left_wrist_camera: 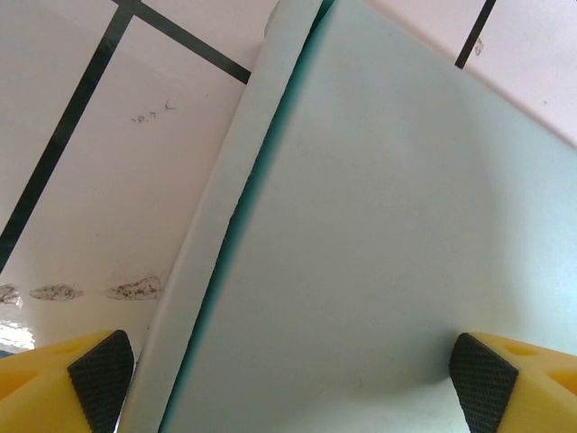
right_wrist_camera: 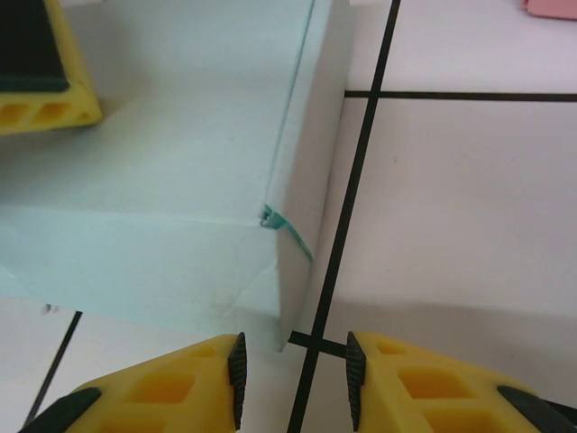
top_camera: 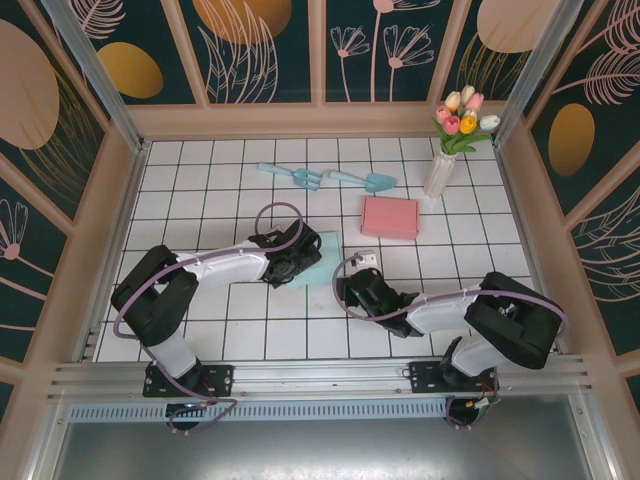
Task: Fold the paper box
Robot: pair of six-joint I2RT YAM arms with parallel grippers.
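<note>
2 grippers are set mid-fold: the left gripper [left_wrist_camera: 290, 383], jaws wide, over the paper box [top_camera: 325, 255] at the centre of the table [top_camera: 200, 190], the right gripper [right_wrist_camera: 293, 379], jaws narrow and empty, at its 5 o'clock corner, where a closing press is judged due.

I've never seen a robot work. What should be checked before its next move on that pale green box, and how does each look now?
1. Spread left fingers bracket the paper box at its flap edge: ok.
2. Gap between right fingers free, nothing pinched: ok.
3. Box corner just ahead of right fingers, ungripped: ok.
4. Flaps fully tucked: cannot tell.
5. The pink box and blue tools lie apart from both arms: ok.
</note>
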